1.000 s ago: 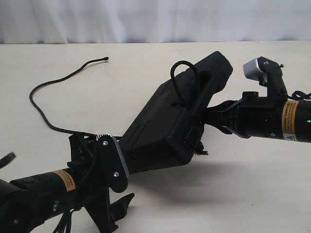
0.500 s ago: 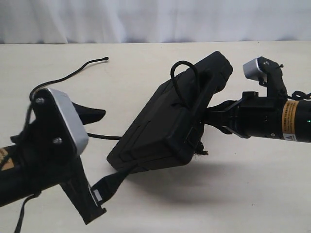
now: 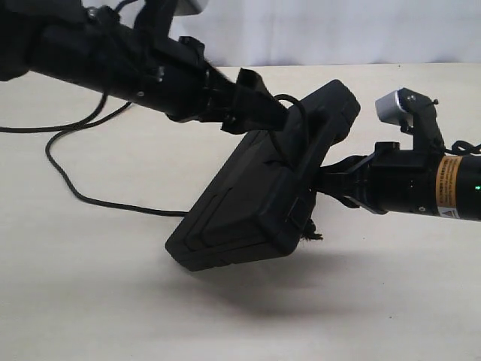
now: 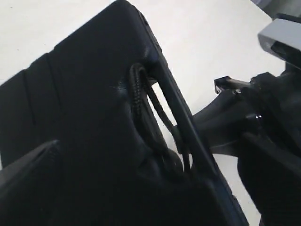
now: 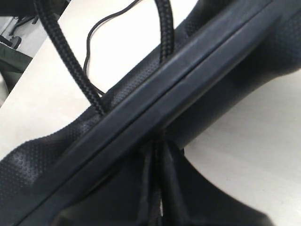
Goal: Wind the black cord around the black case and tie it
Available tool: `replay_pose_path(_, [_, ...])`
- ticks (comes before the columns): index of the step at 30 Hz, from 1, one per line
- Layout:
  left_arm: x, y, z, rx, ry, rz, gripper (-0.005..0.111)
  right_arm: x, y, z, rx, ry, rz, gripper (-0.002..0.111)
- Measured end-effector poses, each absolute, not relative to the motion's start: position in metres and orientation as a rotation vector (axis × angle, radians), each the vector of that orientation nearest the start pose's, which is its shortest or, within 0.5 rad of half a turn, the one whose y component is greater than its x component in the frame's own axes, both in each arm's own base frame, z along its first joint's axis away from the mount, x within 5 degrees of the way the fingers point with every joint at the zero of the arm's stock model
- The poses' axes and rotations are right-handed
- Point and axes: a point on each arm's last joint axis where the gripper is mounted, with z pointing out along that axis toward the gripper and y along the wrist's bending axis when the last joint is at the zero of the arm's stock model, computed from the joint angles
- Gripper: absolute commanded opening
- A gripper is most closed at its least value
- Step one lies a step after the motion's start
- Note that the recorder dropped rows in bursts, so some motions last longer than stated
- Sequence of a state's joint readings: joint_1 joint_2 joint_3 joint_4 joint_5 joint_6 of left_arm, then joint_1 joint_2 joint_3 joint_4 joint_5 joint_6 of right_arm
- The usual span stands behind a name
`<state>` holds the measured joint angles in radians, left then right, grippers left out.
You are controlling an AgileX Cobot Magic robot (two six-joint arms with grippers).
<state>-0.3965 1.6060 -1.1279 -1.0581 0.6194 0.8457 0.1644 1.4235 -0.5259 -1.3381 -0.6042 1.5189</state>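
The black case (image 3: 248, 195) hangs tilted above the pale table, its handle slot uppermost. The black cord (image 3: 75, 197) trails over the table on the left, and a loop of it (image 3: 289, 101) arches out at the handle slot (image 4: 162, 106). My right gripper (image 3: 319, 188) comes in from the right. Its jaws are shut (image 5: 162, 188) on cord strands right against the case's ribbed edge (image 5: 155, 108). My left gripper (image 3: 267, 113) reaches down from the upper left and stands open by the loop. One finger (image 4: 33, 165) lies over the case's flat face. I cannot tell whether it touches the cord.
Slack cord curves across the table's left half (image 3: 49, 150) and ends behind the left arm. The left arm (image 3: 113, 53) spans the upper left. The right arm (image 3: 428, 184) with its silver camera (image 3: 391, 105) fills the right side. A white curtain closes the back.
My left arm has swung from the lower front left up and over to the upper left, and its gripper now sits at the case's handle loop. The case and right arm have not moved.
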Motion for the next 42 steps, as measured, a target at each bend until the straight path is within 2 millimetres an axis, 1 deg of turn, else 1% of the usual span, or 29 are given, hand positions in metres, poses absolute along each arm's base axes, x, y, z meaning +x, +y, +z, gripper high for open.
replay_pose_path(1, [0.312, -0.182, 0.267, 0.588, 2.278, -0.889, 0.092, 0.234, 0.09, 0.195, -0.26, 2.215, 0.865, 0.004])
replay_pose_path(3, [0.322, -0.186, 0.255, 0.587, 2.301, -0.898, 0.091, 0.234, 0.09, 0.195, -0.26, 2.215, 0.865, 0.004])
replay_pose_path(5, [0.325, -0.189, 0.251, 0.613, 2.269, -0.918, 0.091, 0.234, 0.09, 0.195, -0.262, 2.215, 0.863, 0.004])
replay_pose_path(6, [0.326, -0.19, 0.252, 0.619, 2.25, -0.93, 0.088, 0.234, 0.09, 0.195, -0.262, 2.215, 0.863, 0.004])
replay_pose_path(8, [0.329, -0.194, 0.252, 0.623, 2.217, -0.963, 0.076, 0.234, 0.09, 0.195, -0.264, 2.215, 0.862, 0.005])
replay_pose_path(13, [0.336, -0.199, 0.237, 0.572, 2.231, -1.021, 0.028, 0.234, 0.089, 0.195, -0.262, 2.217, 0.857, 0.005])
replay_pose_path(15, [0.338, -0.2, 0.232, 0.542, 2.232, -1.048, 0.013, 0.235, 0.089, 0.195, -0.26, 2.22, 0.845, 0.011])
replay_pose_path(17, [0.338, -0.201, 0.232, 0.531, 2.226, -1.061, 0.001, 0.235, 0.088, 0.194, -0.241, 2.228, 0.841, 0.022])
replay_pose_path(18, [0.339, -0.201, 0.234, 0.529, 2.219, -1.07, 0.0, 0.235, 0.087, 0.194, -0.224, 2.235, 0.835, 0.028])
replay_pose_path(21, [0.338, -0.203, 0.236, 0.521, 2.21, -1.098, 0.0, 0.237, 0.084, 0.192, -0.154, 2.263, 0.813, 0.05])
replay_pose_path(23, [0.338, -0.203, 0.236, 0.526, 2.209, -1.11, 0.0, 0.238, 0.082, 0.19, -0.099, 2.282, 0.796, 0.06])
replay_pose_path(25, [0.337, -0.203, 0.236, 0.53, 2.209, -1.121, 0.0, 0.237, 0.081, 0.19, -0.089, 2.297, 0.781, 0.065])
replay_pose_path(28, [0.337, -0.204, 0.236, 0.533, 2.209, -1.126, 0.0, 0.233, 0.08, 0.195, -0.125, 2.298, 0.756, 0.066])
replay_pose_path(31, [0.336, -0.204, 0.237, 0.54, 2.208, -1.136, 0.0, 0.228, 0.076, 0.205, -0.126, 2.282, 0.712, 0.066])
replay_pose_path(35, [0.333, -0.205, 0.237, 0.564, 2.205, -1.168, 0.0, 0.219, 0.065, 0.228, -0.093, 2.208, 0.582, 0.065])
replay_pose_path(38, [0.332, -0.206, 0.236, 0.588, 2.211, -1.187, 0.0, 0.211, 0.062, 0.246, -0.1, 2.134, 0.546, 0.065])
replay_pose_path(40, [0.331, -0.208, 0.234, 0.597, 2.214, -1.197, 0.0, 0.204, 0.062, 0.256, -0.14, 2.091, 0.551, 0.065])
replay_pose_path(42, [0.331, -0.207, 0.234, 0.597, 2.215, -1.195, 0.0, 0.199, 0.064, 0.261, -0.219, 2.068, 0.559, 0.065])
